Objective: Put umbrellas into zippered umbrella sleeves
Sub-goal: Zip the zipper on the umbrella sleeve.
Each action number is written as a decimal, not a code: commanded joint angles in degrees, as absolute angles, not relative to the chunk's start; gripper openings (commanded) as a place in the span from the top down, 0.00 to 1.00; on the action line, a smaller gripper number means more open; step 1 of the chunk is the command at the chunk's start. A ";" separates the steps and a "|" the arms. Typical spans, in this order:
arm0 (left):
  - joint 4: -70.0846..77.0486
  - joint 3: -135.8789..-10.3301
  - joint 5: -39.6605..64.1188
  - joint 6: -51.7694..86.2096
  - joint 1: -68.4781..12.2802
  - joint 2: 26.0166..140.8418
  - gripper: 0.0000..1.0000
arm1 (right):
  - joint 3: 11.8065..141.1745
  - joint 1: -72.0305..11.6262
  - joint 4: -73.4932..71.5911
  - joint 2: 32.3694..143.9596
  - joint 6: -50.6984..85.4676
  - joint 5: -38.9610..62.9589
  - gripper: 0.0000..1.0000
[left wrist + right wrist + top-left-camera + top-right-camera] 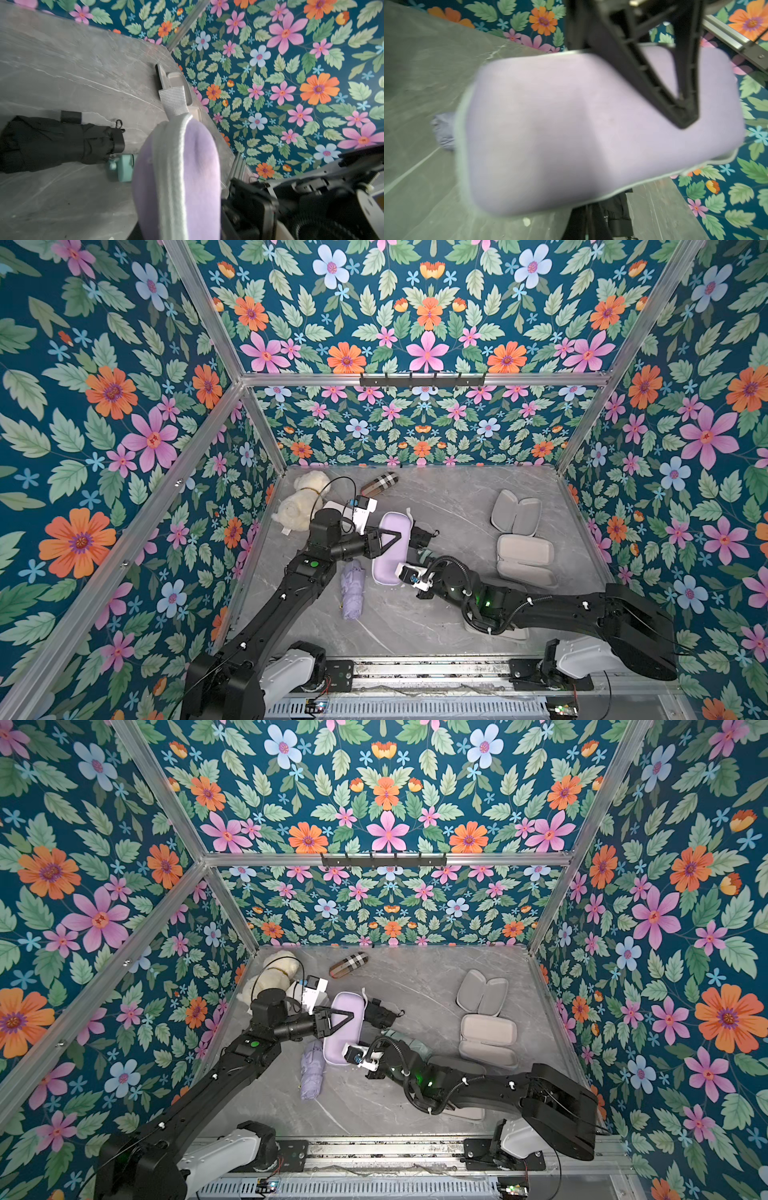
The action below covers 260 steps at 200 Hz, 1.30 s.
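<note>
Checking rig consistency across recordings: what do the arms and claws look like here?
The left arm and right arm are black with white base housings, green indicator lights and black cables. White camera blocks sit at the wrists. The left claw is black, triangular, open-framed.

Even bright light, soft shadows, both top views sharp, right wrist view's lavender sleeve motion-blurred

The grey marble bench carries a lavender umbrella, a black umbrella, three open grey-lined sleeves, a tan plaid capsule and a cream plush toy at the back.
</note>
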State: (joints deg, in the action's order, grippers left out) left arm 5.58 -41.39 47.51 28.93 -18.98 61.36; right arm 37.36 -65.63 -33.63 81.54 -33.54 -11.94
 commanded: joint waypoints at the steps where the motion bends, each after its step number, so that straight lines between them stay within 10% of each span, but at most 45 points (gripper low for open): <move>1: 12.41 -41.40 42.93 29.81 -16.73 60.58 0.84 | 36.74 -68.54 -32.15 82.12 -35.41 -9.36 1.00; 64: 35.46 -31.62 35.64 45.84 -15.21 60.78 0.92 | 37.74 -72.49 -35.56 85.08 -19.20 -8.35 1.00; 147: 53.38 -15.39 1.27 61.03 -21.36 56.09 0.96 | 50.96 -72.51 -30.97 90.66 17.58 -7.13 1.00; 204: 49.33 -15.39 -3.86 60.67 -21.97 51.47 0.92 | 46.45 -59.72 -15.40 81.08 39.31 4.38 0.46; 260: 55.86 -15.66 -11.35 64.20 -29.64 54.38 0.83 | 43.45 -48.36 -37.21 82.97 62.09 25.06 0.24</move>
State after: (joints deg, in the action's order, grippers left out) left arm 48.25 -14.13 -6.33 64.34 -26.52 54.11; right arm 43.38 -48.64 -24.75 82.89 50.57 16.25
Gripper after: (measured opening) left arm 0.328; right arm 0.750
